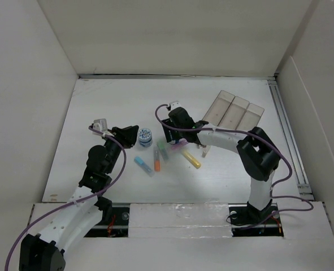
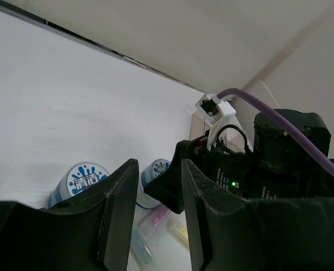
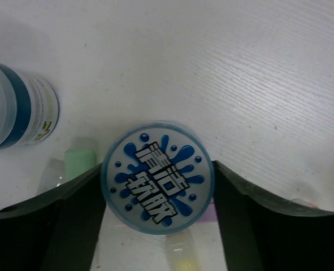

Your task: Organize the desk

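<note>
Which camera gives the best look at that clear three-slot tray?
The top external view: most of the clear tray shows, all three compartments, far right on the desk. Neither wrist view shows more than a bit of it.

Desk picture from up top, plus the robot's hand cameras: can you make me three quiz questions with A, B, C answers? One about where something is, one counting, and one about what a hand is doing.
1. Where is the clear tray on the desk?
A. near left corner
B. far right part
C. near edge, in the middle

2. How many compartments has the clear tray?
A. one
B. two
C. three

3. What is the right gripper doing?
A. closing on a round blue-splash jar
B. holding a spoon
C. hanging open over bare desk

Answers:
1 B, it sits far back on the right in the top view.
2 C, two dividers make three compartments.
3 A, its fingers are closing on both sides of the jar in the right wrist view.
</note>
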{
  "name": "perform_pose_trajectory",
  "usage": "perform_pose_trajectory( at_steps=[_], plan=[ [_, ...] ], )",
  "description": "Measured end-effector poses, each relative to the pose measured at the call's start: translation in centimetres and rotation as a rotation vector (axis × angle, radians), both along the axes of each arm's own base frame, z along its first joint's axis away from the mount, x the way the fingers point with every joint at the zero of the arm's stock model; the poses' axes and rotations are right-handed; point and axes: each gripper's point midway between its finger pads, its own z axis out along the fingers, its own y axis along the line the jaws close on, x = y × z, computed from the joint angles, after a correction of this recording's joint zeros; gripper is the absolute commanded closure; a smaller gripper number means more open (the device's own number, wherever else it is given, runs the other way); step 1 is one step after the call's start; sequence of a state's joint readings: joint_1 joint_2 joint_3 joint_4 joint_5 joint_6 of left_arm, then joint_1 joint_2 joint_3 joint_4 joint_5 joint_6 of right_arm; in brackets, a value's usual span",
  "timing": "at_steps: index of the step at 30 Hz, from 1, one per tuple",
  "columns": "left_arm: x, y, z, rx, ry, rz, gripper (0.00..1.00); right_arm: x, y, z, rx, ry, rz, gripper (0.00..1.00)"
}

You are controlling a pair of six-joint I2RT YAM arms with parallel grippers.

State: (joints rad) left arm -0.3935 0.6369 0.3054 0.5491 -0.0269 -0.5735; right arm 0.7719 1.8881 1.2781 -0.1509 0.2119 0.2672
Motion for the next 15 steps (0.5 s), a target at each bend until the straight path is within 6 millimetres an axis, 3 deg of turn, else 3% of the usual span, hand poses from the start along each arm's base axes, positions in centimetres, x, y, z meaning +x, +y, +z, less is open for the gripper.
perform_pose_trajectory(
  at_steps=[3, 8, 12, 15],
  plan=[
    [0.0, -0.1, -0.1, 0.002, 0.003, -0.005, 0.67, 0.9, 0.2, -0.1, -0.012, -0.015, -0.022, 0.44],
    [-0.1, -0.4, -0.1, 0.001, 0.003, -0.014, 0.67, 1.6, -0.7, 0.6, -0.038, -0.047, -0.062, 0.48],
    [-0.2, -0.4, -0.1, 0.001, 0.002, -0.017, 0.67, 2.9, -2.6, 4.7, 0.005, -0.104, -0.109, 0.50],
    [-0.3, -0.5, -0.1, 0.001, 0.002, -0.022, 0.67, 5.6, -6.6, 8.9, 0.072, -0.171, -0.206, 0.50]
  ],
)
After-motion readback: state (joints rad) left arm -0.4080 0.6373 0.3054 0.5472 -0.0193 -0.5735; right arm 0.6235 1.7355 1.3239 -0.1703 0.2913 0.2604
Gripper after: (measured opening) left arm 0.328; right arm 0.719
